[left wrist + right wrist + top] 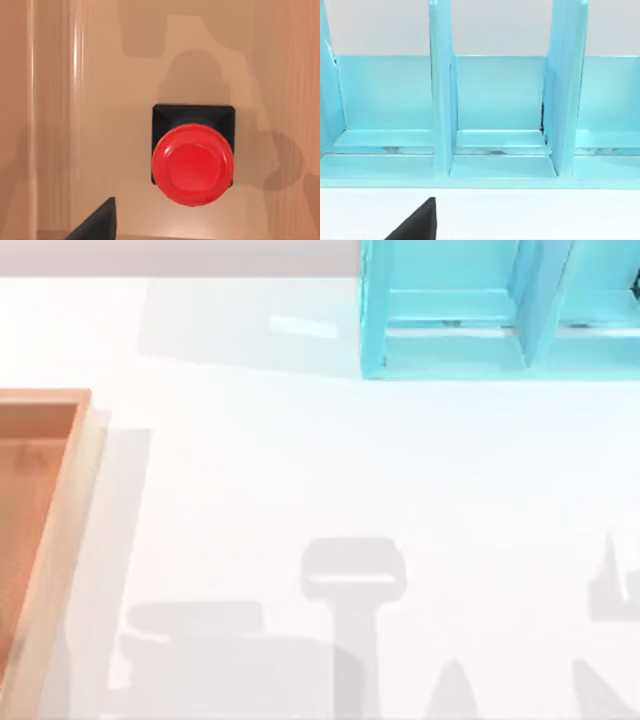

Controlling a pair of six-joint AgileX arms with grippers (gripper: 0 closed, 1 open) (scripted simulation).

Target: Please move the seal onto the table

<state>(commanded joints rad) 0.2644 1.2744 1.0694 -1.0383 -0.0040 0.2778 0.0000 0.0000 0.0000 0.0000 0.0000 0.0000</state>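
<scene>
The seal (192,159), a glossy red domed knob on a matte black square base, stands upright on the smooth wood-grain floor of the tray (62,530) in the left wrist view. Top view: plain white bench (330,470), pale-blue shelf (450,340). Tool opening: cannot tell

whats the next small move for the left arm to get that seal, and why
Probably lower the left gripper straight toward the seal and centre on its red knob. The left wrist view looks down on the seal standing upright on the wooden tray floor, ungrasped, with one dark fingertip at the frame edge. It has to be gripped before it can go to the white table.
</scene>
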